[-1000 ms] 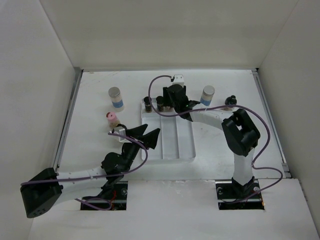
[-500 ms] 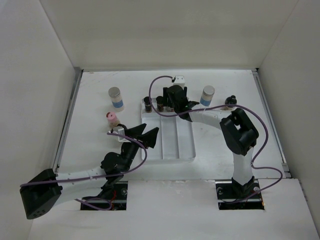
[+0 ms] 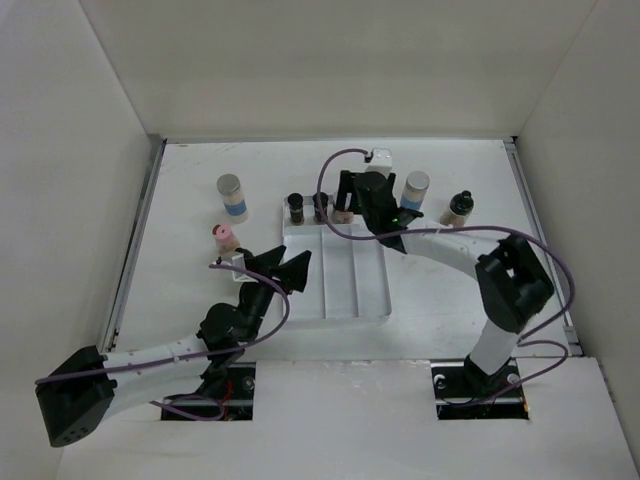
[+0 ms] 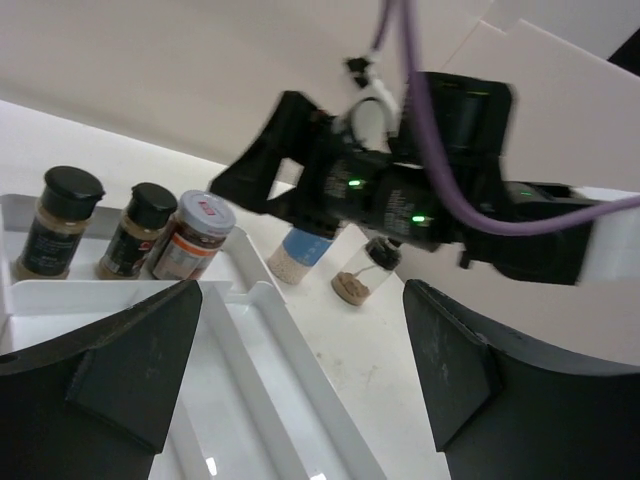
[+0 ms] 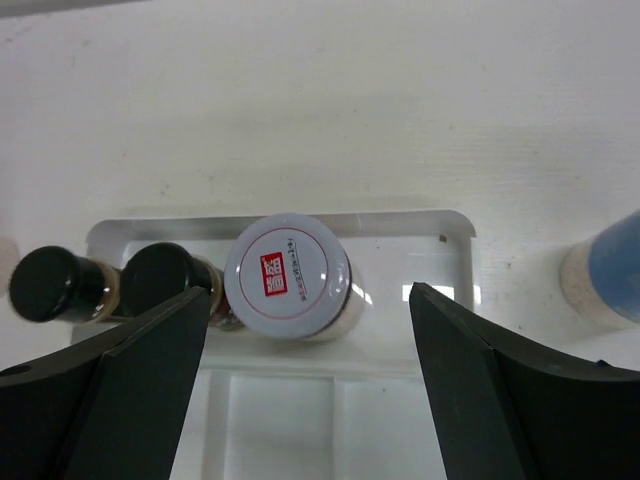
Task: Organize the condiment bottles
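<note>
A clear divided tray [image 3: 340, 275] lies mid-table. Three condiment bottles stand in a row at its far end: two dark black-capped ones [image 3: 296, 207] [image 3: 320, 205] and a grey-lidded one with a red label [image 3: 343, 212]. My right gripper [image 3: 364, 197] is open above the grey-lidded bottle [image 5: 287, 277], clear of it. Outside the tray stand two pale blue-labelled bottles [image 3: 232, 197] [image 3: 414, 190], a pink-capped one [image 3: 222, 238] and a small dark-capped one [image 3: 459, 207]. My left gripper [image 3: 285, 266] is open and empty over the tray's near left part [image 4: 250, 330].
White walls close in the table on the left, back and right. The right arm's purple cable [image 3: 335, 170] loops above the tray's far end. The tray's long near compartments [image 5: 300, 430] hold nothing.
My right gripper has lifted off the grey-lidded bottle, which now stands free in the tray, and shifted right. Its elbow swung right. My left gripper moved slightly left.
</note>
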